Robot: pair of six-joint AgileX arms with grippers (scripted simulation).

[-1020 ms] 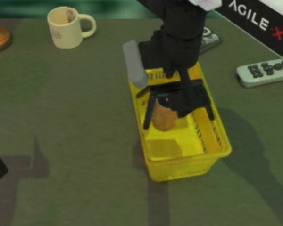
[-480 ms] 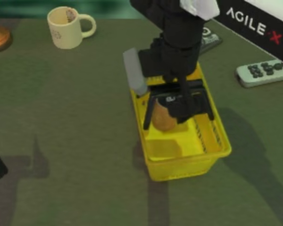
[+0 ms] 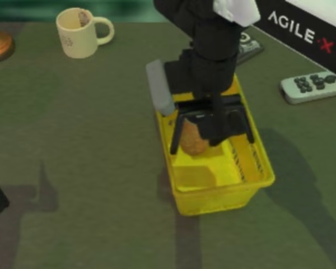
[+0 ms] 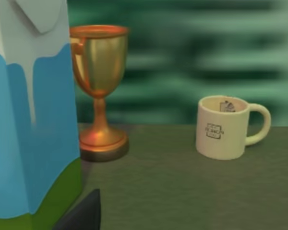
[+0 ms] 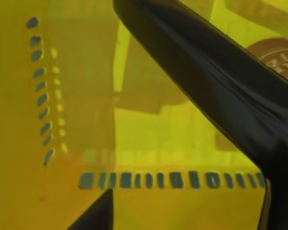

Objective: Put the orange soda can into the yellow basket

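The right gripper (image 3: pixel 204 131), jaws clear of the orange soda can (image 3: pixel 194 140), hangs inside the yellow basket (image 3: pixel 224 196).

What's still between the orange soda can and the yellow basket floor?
Nothing visible. The orange soda can already sits inside the yellow basket, low between its walls, under the black handle. The right end effector is right over it, hiding the contact. Left arm parked off the table's left edge.

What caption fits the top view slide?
Right gripper hovers over the orange soda can inside the yellow basket.
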